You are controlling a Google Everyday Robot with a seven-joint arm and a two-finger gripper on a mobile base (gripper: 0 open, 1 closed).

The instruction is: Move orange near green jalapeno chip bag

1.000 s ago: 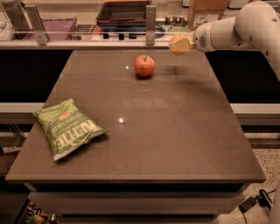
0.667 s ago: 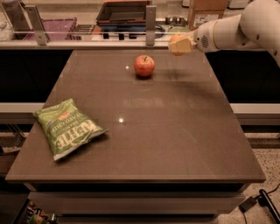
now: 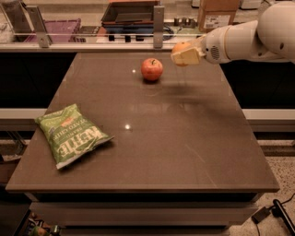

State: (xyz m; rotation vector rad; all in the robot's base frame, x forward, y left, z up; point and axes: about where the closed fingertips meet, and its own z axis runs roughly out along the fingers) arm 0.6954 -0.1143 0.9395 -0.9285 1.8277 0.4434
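Note:
My gripper (image 3: pixel 185 54) reaches in from the right at the end of the white arm and is shut on the orange (image 3: pixel 179 47), holding it above the far right part of the table. Only the top of the orange shows above the pale fingers. The green jalapeno chip bag (image 3: pixel 70 134), light green with white lettering, lies flat near the table's front left edge, far from the gripper.
A red apple (image 3: pixel 151 69) with a stem sits on the dark brown table (image 3: pixel 184 138) just left of the gripper. Behind the table a counter holds a dark tray (image 3: pixel 131 14), a purple bin (image 3: pixel 55 28) and a cardboard box (image 3: pixel 217 14).
The gripper with the orange has shifted slightly left, closer to the apple. The apple and the bag have not moved.

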